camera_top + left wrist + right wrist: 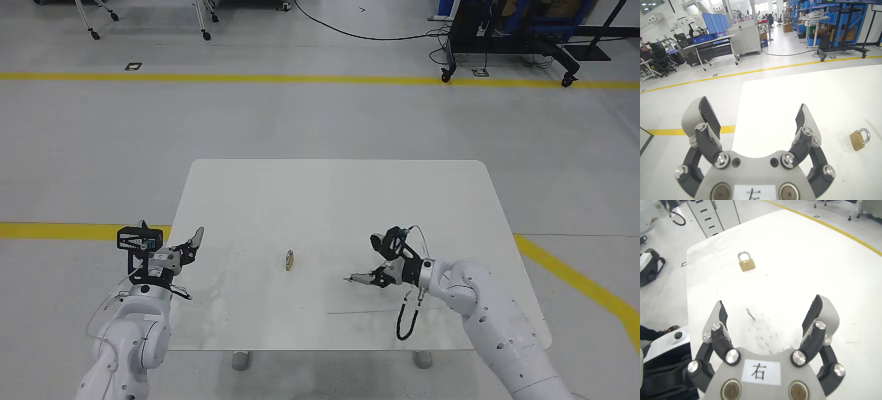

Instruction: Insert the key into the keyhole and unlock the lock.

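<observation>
Picking up the key: this is your step in hand, I judge. The key (750,314) lies flat and untouched on the table (330,190), on the right gripper's side of the padlock (746,262) and well apart from it.
Right gripper (769,303): released, jaws spread wide and holding nothing. It hangs just past the key on the side away from the padlock.
Left gripper (753,103): likewise released and empty. It sits at the table edge on the opposite side of the padlock from the key, well apart.
Padlock: it appears to stand on its base with the shackle up and shut, broad face turned toward the key. I cannot see the keyhole (likely underneath, so expect the left gripper to lift the body).
Doing it well: the key sits nearer one finger than the other, so centre over it first. Come down low, because it is thin and flat against the surface. Pinch the head end only, leaving the blade free and pointing toward the padlock. Close slowly so it does not skate away.
Writing: a white sticker (761,373) with a single dark character sits on each gripper's plate. Nothing is legible on the padlock.
</observation>
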Tool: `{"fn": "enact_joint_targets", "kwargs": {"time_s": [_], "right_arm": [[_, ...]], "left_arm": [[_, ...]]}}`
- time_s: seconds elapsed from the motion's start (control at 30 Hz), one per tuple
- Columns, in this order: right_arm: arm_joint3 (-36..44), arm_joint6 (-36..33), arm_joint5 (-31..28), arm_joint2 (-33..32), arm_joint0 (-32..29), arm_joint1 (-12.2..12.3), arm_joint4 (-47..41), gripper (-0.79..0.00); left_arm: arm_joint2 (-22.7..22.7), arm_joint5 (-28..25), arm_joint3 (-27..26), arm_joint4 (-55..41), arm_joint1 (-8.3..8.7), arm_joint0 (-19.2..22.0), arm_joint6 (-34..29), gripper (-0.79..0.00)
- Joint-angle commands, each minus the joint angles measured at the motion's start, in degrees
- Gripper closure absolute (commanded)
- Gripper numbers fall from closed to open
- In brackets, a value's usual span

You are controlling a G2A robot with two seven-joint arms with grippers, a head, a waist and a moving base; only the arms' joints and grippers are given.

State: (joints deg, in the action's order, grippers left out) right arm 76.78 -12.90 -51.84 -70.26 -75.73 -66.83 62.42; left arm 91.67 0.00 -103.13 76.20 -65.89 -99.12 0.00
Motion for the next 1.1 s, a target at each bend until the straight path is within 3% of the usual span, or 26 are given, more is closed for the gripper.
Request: {"fn": "enact_joint_targets", "kwargs": {"time_s": [0.0, 0.07, 0.2, 0.4, 0.57, 0.73, 0.77, 0.8, 0.83, 1.07], "right_arm": [[-1.69, -0.39, -3.41, 0.79, 1.41, 0.03, -0.56, -0.594], [-2.85, -0.90, -5.71, 1.61, 2.39, 0.09, -0.46, -0.471], [-3.43, -2.95, -5.25, 3.60, 3.65, 0.06, 2.40, -0.511], [-1.87, -1.87, -0.47, 6.00, 3.94, 0.00, 10.13, -0.336], [-0.66, 1.62, 1.12, 7.19, 3.47, 0.24, 15.97, -0.280], [1.80, 5.45, 1.12, 8.12, 2.46, 0.90, 23.70, -0.286], [2.29, 6.63, 1.22, 8.16, 2.12, 1.06, 25.09, -0.231], [2.68, 7.81, 1.52, 8.07, 1.79, 1.23, 26.23, -0.086], [3.01, 8.94, 1.94, 7.90, 1.42, 1.38, 27.13, 0.000], [4.33, 13.46, 3.04, 6.67, -0.40, 2.30, 30.26, 0.000]], "left_arm": [[0.00, 0.00, 0.00, 0.00, 0.00, 0.00, 0.00, -0.785], [0.00, 0.00, 0.00, 0.00, 0.00, 0.00, 0.00, -0.785], [0.00, 0.00, 0.00, 0.00, 0.00, 0.00, 0.00, -0.785], [0.00, 0.00, 0.00, 0.00, 0.00, 0.00, 0.00, -0.785], [0.00, 0.00, 0.00, 0.00, 0.00, 0.00, 0.00, -0.785], [0.00, 0.00, 0.00, 0.00, 0.00, 0.00, 0.00, -0.785], [0.00, 0.00, 0.00, 0.00, 0.00, 0.00, 0.00, -0.785], [0.00, 0.00, 0.00, 0.00, 0.00, 0.00, 0.00, -0.785], [0.00, 0.00, 0.00, 0.00, 0.00, 0.00, 0.00, -0.785], [0.00, 0.00, 0.00, 0.00, 0.00, 0.00, 0.00, -0.785]]}}
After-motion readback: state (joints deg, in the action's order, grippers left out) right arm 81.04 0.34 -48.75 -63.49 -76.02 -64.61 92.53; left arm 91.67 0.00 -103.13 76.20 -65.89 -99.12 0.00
